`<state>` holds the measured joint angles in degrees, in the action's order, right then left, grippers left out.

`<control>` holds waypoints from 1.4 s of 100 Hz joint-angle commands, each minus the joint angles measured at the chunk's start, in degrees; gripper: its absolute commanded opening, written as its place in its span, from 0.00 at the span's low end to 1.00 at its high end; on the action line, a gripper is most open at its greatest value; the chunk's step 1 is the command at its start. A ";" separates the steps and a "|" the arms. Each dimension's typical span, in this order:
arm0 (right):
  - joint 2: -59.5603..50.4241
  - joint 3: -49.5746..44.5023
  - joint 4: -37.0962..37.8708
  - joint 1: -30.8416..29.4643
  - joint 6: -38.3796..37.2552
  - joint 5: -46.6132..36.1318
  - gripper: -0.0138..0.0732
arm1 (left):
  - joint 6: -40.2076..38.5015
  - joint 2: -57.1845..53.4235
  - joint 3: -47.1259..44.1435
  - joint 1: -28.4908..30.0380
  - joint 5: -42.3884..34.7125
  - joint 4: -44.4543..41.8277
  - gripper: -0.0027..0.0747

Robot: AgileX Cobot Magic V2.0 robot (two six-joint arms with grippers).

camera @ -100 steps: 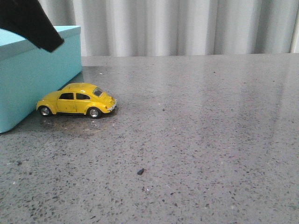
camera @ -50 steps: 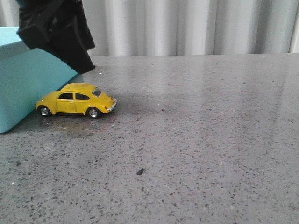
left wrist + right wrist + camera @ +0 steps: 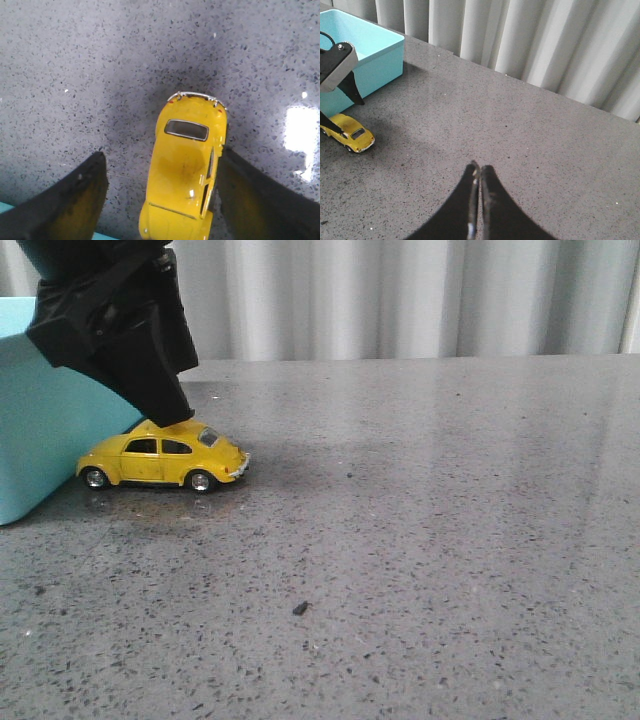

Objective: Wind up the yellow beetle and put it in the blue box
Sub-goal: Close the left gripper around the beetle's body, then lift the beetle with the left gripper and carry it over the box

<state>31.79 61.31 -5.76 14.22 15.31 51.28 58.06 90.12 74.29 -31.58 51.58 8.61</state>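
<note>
Left hand [image 3: 160, 200] spread astride yellow beetle [image 3: 185, 165], perhaps touching.

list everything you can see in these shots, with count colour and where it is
yellow beetle: one, glossy yellow, on the table beside the blue box
blue box: one, light turquoise, open top, far left of the table
table: one, grey speckled, under everything
curtain: one, pale grey, behind the table
dark speck: one, black, on the table nearer the camera than the car
left gripper: one, black, open, fingers either side of the car
right gripper: one, black, shut, empty, above bare table
</note>
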 commanded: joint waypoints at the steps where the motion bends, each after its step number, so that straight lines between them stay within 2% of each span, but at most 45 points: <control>1: 0.31 1.11 -0.29 0.09 0.68 -4.95 0.11 | 0.03 -1.81 2.07 -0.22 -1.31 2.11 0.60; 38: 0.31 1.11 -0.29 0.09 0.68 -4.95 0.11 | 0.03 1.55 1.95 -0.22 -0.53 2.75 0.66; 109: 0.31 1.11 -0.29 0.09 0.68 -4.73 0.11 | 0.03 6.67 1.95 -0.11 -1.88 2.75 0.65; 123: 0.31 1.11 -0.29 0.09 0.68 -4.65 0.11 | 0.03 6.56 2.09 -0.11 -1.88 2.75 0.58; 140: 0.31 1.11 -0.29 0.09 0.68 -4.65 0.11 | 0.03 5.64 3.76 -0.22 -1.90 3.13 0.37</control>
<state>31.79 61.31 -5.84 14.22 15.31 51.19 58.06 98.37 75.38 -31.58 51.42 10.56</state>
